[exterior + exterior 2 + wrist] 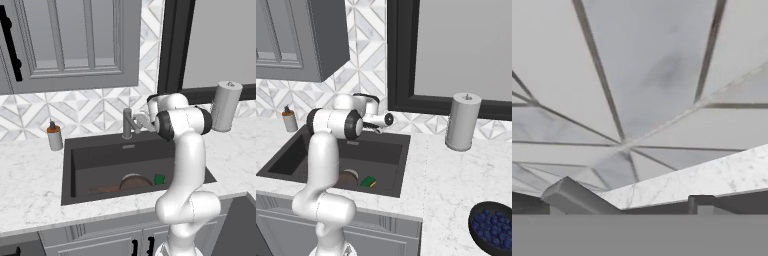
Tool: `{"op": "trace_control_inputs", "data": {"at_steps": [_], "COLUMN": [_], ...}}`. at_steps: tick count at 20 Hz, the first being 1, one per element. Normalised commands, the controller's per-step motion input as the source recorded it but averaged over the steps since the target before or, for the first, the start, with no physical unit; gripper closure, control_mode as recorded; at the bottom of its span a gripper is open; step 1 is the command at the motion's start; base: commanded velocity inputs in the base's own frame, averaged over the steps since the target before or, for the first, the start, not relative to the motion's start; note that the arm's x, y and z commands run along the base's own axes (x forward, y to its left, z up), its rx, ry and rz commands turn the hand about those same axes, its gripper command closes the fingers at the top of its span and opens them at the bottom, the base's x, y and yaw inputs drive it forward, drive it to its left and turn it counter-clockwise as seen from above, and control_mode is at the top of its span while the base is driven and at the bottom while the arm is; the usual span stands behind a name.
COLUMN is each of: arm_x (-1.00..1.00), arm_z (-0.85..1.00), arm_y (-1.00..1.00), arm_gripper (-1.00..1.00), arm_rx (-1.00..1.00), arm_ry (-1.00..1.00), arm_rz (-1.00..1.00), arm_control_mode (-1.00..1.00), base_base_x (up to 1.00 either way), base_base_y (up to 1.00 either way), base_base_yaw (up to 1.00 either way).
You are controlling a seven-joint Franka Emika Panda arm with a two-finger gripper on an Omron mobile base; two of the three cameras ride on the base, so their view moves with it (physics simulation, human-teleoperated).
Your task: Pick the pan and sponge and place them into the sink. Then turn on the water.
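The pan (pixel 134 182) lies in the dark sink (pixel 100 155), its long handle pointing left. Just to its right lies the green sponge (pixel 159 179). From the other side, the sponge (pixel 369 181) rests in the sink (pixel 391 150) and the pan (pixel 348 176) is partly hidden by my arm. My gripper (pixel 381 121) is up at the back rim beside the grey faucet (pixel 128 124). In the hand view the gripper (pixel 640 206) stands open facing the tiled wall, with a grey faucet bar (pixel 572 197) at lower left. No water is in view.
A soap dispenser (pixel 54 136) stands on the counter left of the sink. A tall paper towel roll sits at the back right, and a bowl of blueberries (pixel 493 225) near the right front. Wall cabinets (pixel 75 40) hang above.
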Motion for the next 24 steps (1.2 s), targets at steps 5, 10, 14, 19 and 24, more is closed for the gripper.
{"op": "trace_control_inputs", "data": {"at_steps": [5,10,14,19,24], "arm_x": [0.06,0.04,0.07,0.11,0.09], "arm_z": [0.0,0.0,0.0,0.0,0.0], "arm_y": [0.0,0.0,-0.06,-0.12,-0.18], "arm_gripper": [1.0,1.0,1.0,1.0,1.0], "arm_rx": [0.04,0.09,0.13,0.17,0.18], "arm_ry": [0.01,0.05,0.12,0.15,0.14], "arm_rz": [-0.04,-0.12,-0.22,-0.22,-0.16], "arm_control_mode": [-1.0,-1.0,-1.0,-1.0,-1.0], "base_base_x": [0.0,0.0,0.0,0.0,0.0], "base_base_y": [0.0,0.0,0.0,0.0,0.0], "base_base_yaw": [0.0,0.0,0.0,0.0,0.0]}}
